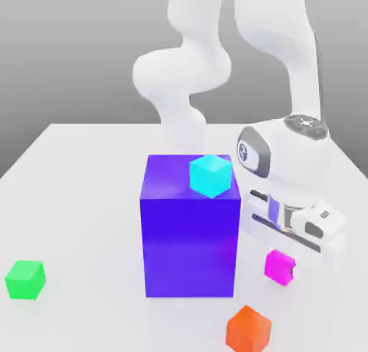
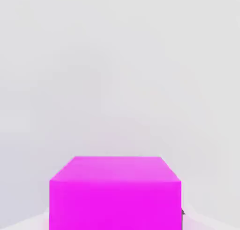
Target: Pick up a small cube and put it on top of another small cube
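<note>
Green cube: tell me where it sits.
The green cube lies on the table at the exterior view's far left, well left of the big purple block.

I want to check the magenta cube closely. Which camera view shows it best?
The hand view: the magenta cube is large there, top and front face plain. In the exterior view it looks small, beside the gripper.

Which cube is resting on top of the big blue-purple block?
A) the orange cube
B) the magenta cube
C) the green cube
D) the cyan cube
D: the cyan cube sits on the top face of the big blue-purple block, near its front edge on the exterior view's right.
</note>
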